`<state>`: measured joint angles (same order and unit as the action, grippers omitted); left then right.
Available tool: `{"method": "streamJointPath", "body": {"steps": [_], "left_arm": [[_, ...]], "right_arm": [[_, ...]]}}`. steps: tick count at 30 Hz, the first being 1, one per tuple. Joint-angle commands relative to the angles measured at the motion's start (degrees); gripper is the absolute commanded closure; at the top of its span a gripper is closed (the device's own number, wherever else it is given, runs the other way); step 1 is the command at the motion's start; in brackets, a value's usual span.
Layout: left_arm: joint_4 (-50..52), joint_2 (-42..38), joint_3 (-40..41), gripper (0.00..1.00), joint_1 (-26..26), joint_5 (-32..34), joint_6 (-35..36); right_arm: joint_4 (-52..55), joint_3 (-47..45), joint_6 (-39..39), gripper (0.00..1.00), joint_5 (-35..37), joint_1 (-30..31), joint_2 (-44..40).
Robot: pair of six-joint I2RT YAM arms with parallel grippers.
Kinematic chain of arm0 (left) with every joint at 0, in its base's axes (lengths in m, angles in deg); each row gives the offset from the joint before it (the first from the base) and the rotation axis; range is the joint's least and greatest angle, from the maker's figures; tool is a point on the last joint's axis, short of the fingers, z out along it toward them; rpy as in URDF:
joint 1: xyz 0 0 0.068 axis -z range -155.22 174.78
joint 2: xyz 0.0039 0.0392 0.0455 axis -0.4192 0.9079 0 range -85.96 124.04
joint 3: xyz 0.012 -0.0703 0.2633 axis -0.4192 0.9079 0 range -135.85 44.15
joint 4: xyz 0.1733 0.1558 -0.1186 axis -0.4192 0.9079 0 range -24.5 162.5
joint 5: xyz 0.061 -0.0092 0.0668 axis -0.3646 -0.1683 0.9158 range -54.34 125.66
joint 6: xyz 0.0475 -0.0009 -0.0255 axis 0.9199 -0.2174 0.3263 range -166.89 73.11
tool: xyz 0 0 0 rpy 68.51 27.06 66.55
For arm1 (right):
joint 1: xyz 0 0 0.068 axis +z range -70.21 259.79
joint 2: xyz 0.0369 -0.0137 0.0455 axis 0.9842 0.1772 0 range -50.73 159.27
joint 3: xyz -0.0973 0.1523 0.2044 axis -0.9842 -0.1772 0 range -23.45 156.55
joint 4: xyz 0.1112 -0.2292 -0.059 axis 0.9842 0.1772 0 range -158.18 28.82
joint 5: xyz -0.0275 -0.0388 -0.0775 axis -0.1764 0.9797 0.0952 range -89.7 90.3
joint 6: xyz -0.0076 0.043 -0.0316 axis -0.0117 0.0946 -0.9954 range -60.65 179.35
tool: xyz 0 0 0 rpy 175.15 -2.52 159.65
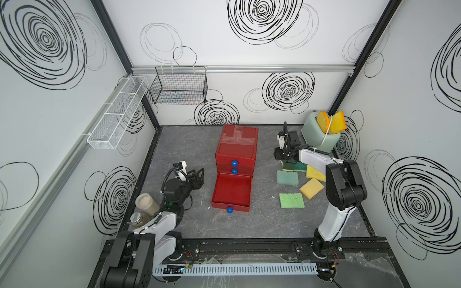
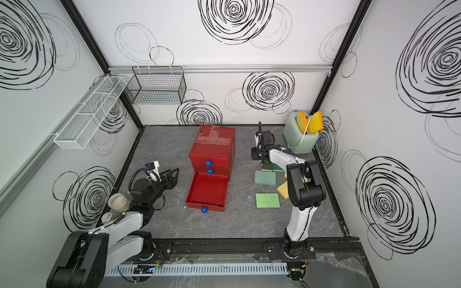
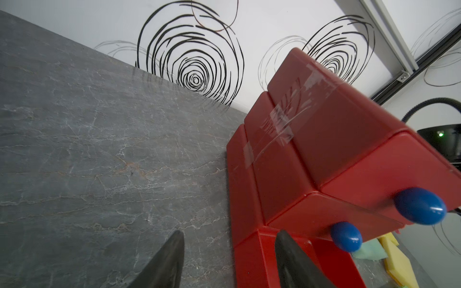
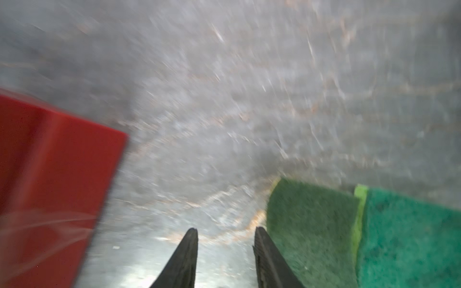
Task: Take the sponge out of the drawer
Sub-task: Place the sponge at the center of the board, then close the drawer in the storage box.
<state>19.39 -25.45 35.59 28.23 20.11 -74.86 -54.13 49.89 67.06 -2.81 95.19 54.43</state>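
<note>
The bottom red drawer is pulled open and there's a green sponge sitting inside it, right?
Not quite. The bottom drawer is pulled open, but it is empty: both top views show only its bare red floor. The light green sponge lies outside it, on the table.

We see bare worktop [image 1: 189, 142] ahead of the left gripper [image 1: 201, 177], with the red drawer unit [image 1: 237, 149] close on its right. The pulled-out drawer [image 1: 232, 190] is open from above. At the right gripper [image 4: 225, 229] there's a clear strip toward the unit, and sponges [image 4: 311, 224] crowd just beside its other finger.
</note>
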Motion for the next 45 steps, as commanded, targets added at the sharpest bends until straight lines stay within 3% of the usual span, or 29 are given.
{"method": "streamJointPath", "body": {"steps": [1, 5, 7, 8, 12, 16, 24, 27, 31, 34, 37, 45], "left_arm": [[2.7, -5.57, 1.15, 0.59, 2.14, 5.25, 1.21], [7.24, -15.02, 4.68, 1.0, 6.19, 7.81, -1.38], [13.85, -22.02, 5.85, 1.0, 10.2, 12.13, -1.49], [18.34, -25.76, 6.16, 1.0, 12.6, 15.18, -1.31], [28.41, -37.97, 5.86, 1.0, 21.3, 18.55, -1.77], [38.19, -42.4, 2.65, 1.0, 32.17, 24.25, -3.48], [47.27, -40.8, -1.74, 1.0, 61.22, 37.6, -7.2], [52.91, -36.4, -5.46, 1.0, 76.21, 49.17, -9.26], [56.57, -29.59, -8.55, 1.0, 88.54, 58.35, -13.63], [55.11, -24.17, -8.61, 1.0, 92.12, 60.17, -16.36], [51.91, -19.77, -7.67, 1.0, 92.44, 61.28, -17.01], [45.95, -12.11, -6.55, 1.0, 87.27, 62.67, -14.08]], "right_arm": [[1.92, 5.8, -1.13, 0.63, -1.67, 1.31, -5.06], [3.72, 13.72, -1.2, 0.83, -3.5, 2.37, -5.73], [5.06, 18.03, -1.84, 0.98, -4.93, 3.25, -4.96], [5.94, 20.3, -2.19, 1.0, -5.36, 4.03, -4.52], [9.55, 28.58, -4.73, 1.0, -8.95, 7.79, -1.07], [14.88, 36.28, -6.53, 1.0, -12.72, 10.5, 4.98], [20.01, 43.63, -7.72, 1.0, -17.41, 11.47, 14.16], [21.0, 44.85, -8.14, 1.0, -17.69, 11.41, 16.07], [21.11, 45.0, -8.14, 1.0, -18.04, 11.18, 17.32], [21.18, 44.96, -8.02, 1.0, -18.44, 11.23, 18.02], [21.41, 44.91, -7.98, 1.0, -18.72, 11.14, 18.33], [21.88, 44.6, -8.14, 1.0, -18.79, 10.97, 17.94]]}}
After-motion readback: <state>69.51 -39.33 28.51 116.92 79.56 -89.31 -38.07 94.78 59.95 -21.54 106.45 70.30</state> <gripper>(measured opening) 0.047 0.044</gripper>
